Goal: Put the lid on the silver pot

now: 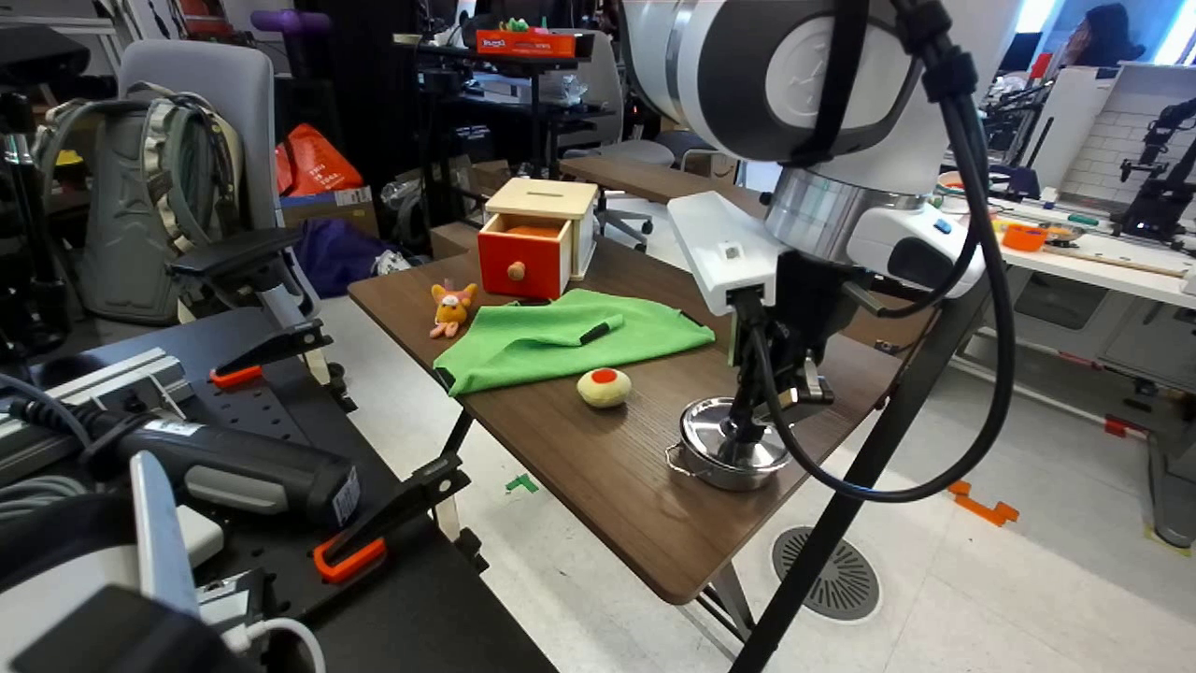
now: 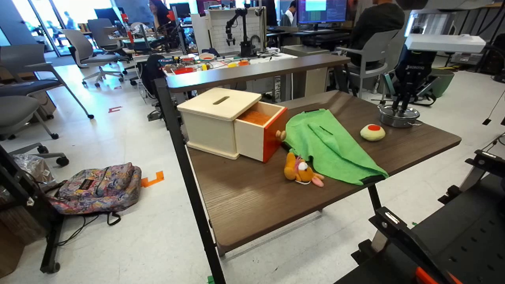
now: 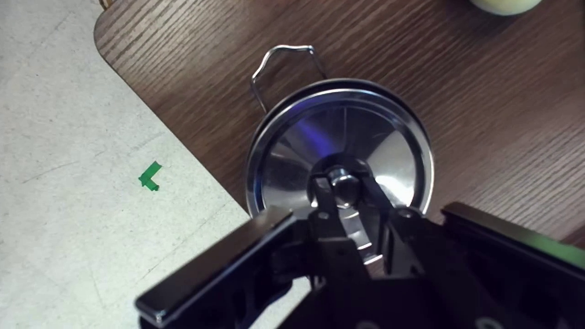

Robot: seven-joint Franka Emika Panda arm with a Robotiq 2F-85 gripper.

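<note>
The silver pot point(image 1: 734, 479) stands on the table near its edge, and its side also shows in an exterior view point(image 2: 398, 123). The shiny lid point(image 3: 290, 180) lies over the pot's opening in the wrist view. A thin dark crescent shows between the lid's edge and the pot's rim point(image 3: 340, 82) on the handle side. I cannot tell whether the lid is fully seated. My gripper point(image 3: 345, 183) points down with its fingers closed around the lid's knob. In both exterior views the fingertips point(image 1: 745, 432) meet the middle of the lid point(image 2: 412, 113).
A yellow-white plush with a red spot point(image 1: 605, 387) lies near the pot. A green cloth point(image 1: 570, 336), an orange plush toy point(image 2: 302, 169) and a wooden box with an open red drawer point(image 2: 236, 122) are farther along the table. The table's edge point(image 3: 183, 146) is close to the pot.
</note>
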